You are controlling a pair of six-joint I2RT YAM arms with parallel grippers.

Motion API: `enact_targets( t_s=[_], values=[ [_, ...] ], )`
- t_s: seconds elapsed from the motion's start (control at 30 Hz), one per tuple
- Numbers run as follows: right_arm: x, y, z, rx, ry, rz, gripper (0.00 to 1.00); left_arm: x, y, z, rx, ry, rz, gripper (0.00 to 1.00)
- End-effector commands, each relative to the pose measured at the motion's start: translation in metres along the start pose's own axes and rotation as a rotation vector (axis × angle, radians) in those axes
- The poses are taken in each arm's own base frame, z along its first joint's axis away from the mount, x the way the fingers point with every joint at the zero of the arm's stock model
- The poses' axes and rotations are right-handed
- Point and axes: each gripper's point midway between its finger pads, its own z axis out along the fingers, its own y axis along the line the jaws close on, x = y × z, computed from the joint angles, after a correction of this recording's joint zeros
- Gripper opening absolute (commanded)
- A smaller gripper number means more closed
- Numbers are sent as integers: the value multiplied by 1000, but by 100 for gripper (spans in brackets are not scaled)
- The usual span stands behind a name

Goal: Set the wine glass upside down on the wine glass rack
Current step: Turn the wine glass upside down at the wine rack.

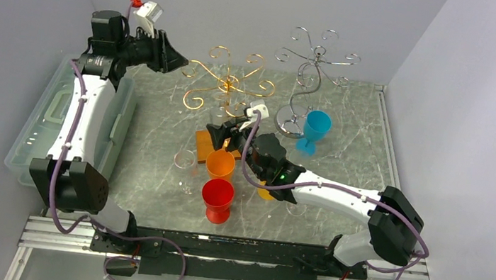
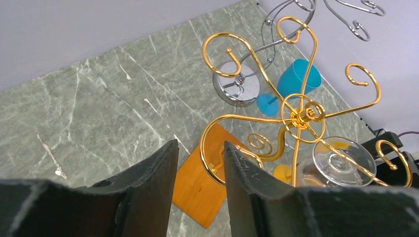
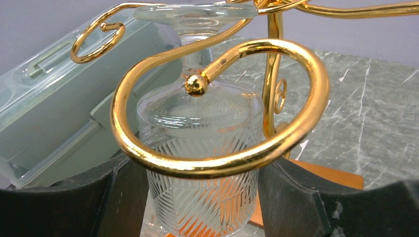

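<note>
Clear patterned-glass wine glass (image 3: 197,128); glossy gold metal rack (image 3: 212,166); matt marble-look table (image 3: 356,123).

Top external: you look from high behind arm bases (image 1: 122,223), down over whole table (image 1: 156,111); farthest view.
Left wrist: you look from raised back-left, down across gold rack (image 2: 296,111) toward silver rack (image 2: 237,86); mid range.
Right wrist: you look low, near level, close-up on wine glass (image 3: 197,148), plastic bin (image 3: 49,108) behind.
All three share gold rack.
</note>
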Motion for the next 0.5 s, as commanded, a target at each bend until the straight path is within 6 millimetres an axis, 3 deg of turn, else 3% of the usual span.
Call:
enact_targets(
  t_s=[0.0,0.17,0.47],
  values=[
    [-38,0,5,24,-103,50,14,-8,-1,4,24,-27,21,41],
    [-36,-1,7,27,-93,37,14,2,-6,7,57,-2,10,27],
    [-31,-4,12,32,-77,2,14,12,-12,8,76,29,37,17]
  ],
)
